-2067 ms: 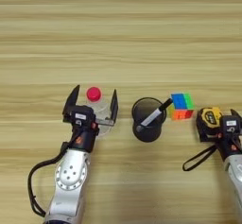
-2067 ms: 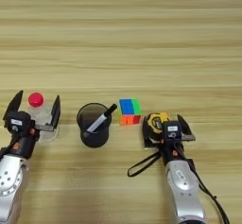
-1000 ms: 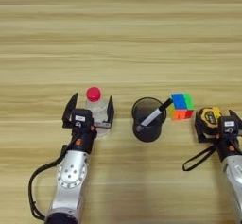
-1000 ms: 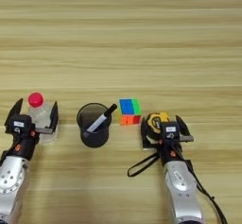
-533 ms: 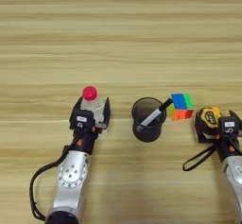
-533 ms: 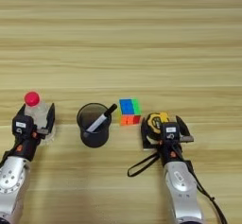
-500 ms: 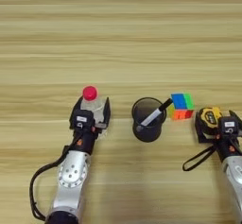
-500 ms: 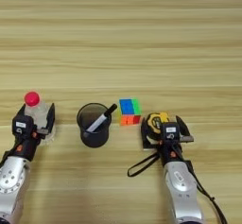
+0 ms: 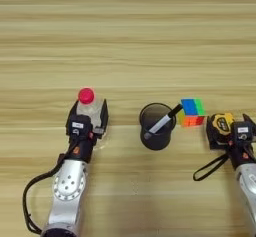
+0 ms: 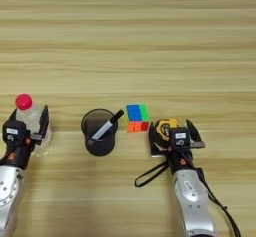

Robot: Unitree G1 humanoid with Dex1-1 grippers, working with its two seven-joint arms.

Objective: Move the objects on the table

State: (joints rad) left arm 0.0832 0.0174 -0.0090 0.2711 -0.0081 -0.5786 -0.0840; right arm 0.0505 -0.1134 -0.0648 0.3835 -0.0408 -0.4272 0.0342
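Observation:
A small clear bottle with a red cap (image 9: 86, 96) stands upright at the left, and my left gripper (image 9: 90, 118) is shut on its body. At the centre stands the black mesh cup (image 9: 157, 127), with the white pen (image 9: 161, 124) leaning inside it. The yellow-black tape measure (image 10: 164, 129) lies at the right between the fingers of my right gripper (image 10: 172, 138). That gripper is open, its fingers spread wider than the tape measure. The tape measure's black strap (image 10: 150, 174) loops toward me on the table (image 9: 130, 41).
A small multicoloured cube (image 9: 191, 112) sits just right of the cup, between it and the tape measure. Both forearms reach in from the near edge.
My left gripper's fingers have closed from wide open onto the bottle, and bottle and gripper have shifted slightly left. The right arm, cup, pen and cube have not moved.

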